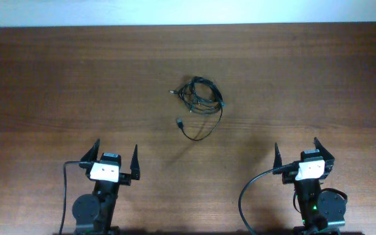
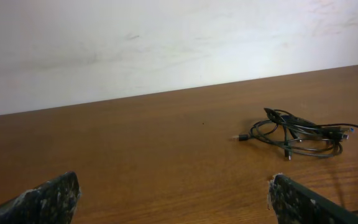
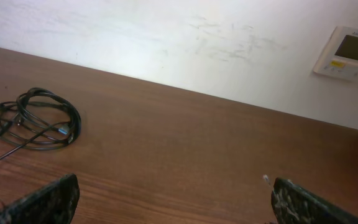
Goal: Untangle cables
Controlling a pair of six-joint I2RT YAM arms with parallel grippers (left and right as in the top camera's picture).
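Black cables (image 1: pixel 201 98) tangled; wall panel (image 3: pixel 351 53) behind table (image 1: pixel 44 78).

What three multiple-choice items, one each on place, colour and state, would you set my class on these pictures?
1. Where do the cables lie on the table?
A. Near its middle
B. At its left edge
C. At its near edge

2. What colour are the cables?
A. White
B. Black
C. Red

3. How do the left hand and right hand stand?
A. Open, empty
B. Shut on a cable
C. Shut, empty

1 A: the overhead view shows them mid-table, apart from both hands.
2 B: all look black in every view.
3 A: each hand is spread wide with nothing in it.
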